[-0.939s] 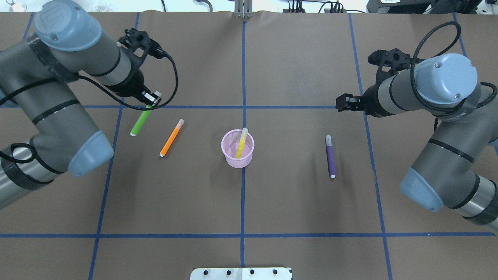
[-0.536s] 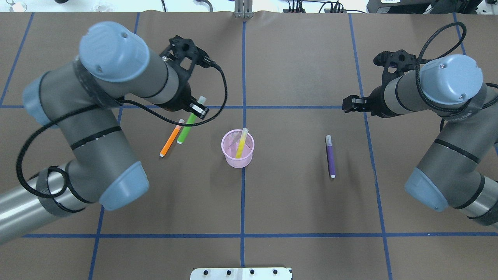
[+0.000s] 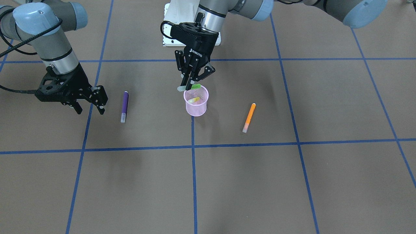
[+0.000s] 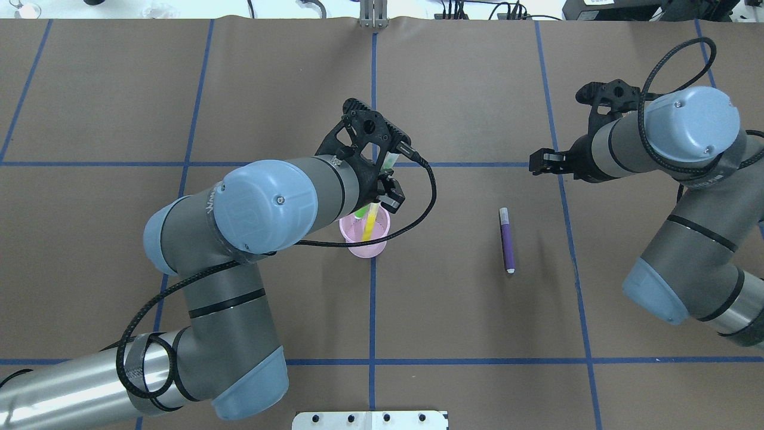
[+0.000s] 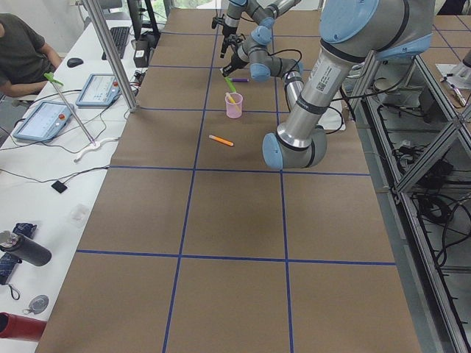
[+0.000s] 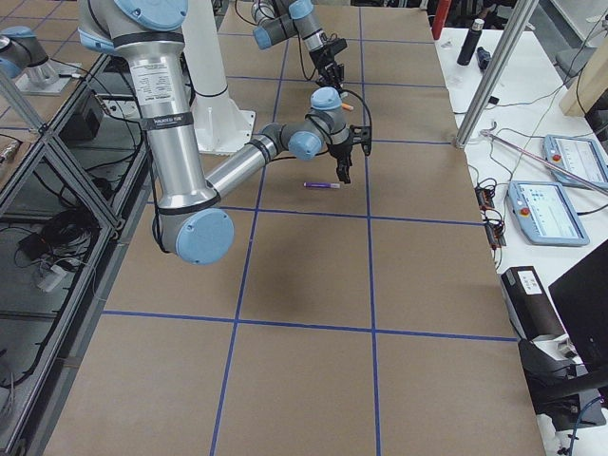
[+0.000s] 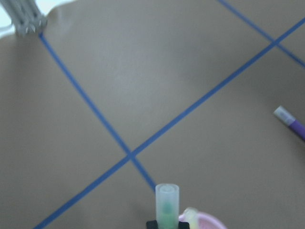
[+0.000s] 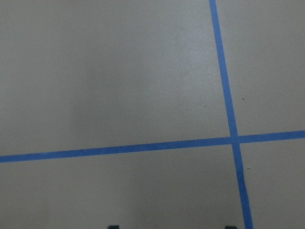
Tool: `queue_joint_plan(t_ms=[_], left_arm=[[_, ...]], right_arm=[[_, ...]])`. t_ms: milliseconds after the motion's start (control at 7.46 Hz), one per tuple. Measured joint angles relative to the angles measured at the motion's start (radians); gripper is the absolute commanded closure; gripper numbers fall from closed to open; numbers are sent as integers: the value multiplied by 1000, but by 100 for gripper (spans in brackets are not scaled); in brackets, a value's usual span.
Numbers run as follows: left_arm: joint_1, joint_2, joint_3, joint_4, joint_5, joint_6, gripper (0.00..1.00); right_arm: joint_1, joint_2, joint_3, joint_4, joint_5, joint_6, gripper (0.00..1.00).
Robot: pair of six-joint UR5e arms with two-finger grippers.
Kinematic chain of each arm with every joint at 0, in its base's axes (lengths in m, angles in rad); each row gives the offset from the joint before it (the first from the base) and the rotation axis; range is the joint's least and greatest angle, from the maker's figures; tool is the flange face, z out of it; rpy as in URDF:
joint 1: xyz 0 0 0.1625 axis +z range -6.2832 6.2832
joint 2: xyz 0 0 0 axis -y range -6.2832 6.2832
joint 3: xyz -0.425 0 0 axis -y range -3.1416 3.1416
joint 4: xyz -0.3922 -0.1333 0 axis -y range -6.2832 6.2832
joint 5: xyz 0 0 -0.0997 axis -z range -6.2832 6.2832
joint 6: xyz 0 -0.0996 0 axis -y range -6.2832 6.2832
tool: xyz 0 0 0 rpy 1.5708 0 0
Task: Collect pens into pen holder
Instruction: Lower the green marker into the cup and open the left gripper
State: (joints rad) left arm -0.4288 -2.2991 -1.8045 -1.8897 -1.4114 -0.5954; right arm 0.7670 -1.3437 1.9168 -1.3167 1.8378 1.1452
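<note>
The pink mesh pen holder stands at the table's middle with the yellow pen leaning inside. My left gripper is shut on the green pen and holds it tilted just above the holder's rim, towards the far side of it. The orange pen lies on the table on the left arm's side; the arm hides it from overhead. The purple pen lies on the other side. My right gripper is open and empty beside the purple pen.
Blue tape lines grid the brown table. A white mount plate sits at the robot's base edge. The left arm's elbow spans the table left of the holder. Operator desks with tablets line the far side.
My left gripper has carried the green pen rightward from the table's left part to above the pen holder. The right arm has barely moved.
</note>
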Motion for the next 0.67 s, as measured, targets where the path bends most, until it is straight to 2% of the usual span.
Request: queue_joint_plan(t_ms=[402, 536, 670], left_arm=[[9, 11, 29, -29, 48, 5, 100], [13, 13, 43, -31, 55, 5, 96], [17, 14, 56, -36, 58, 5, 79]], right_arm=[[-1, 1, -7, 1, 0, 5, 21], [-2, 3, -11, 1, 0, 7, 21], [-3, 5, -18, 1, 0, 7, 21]])
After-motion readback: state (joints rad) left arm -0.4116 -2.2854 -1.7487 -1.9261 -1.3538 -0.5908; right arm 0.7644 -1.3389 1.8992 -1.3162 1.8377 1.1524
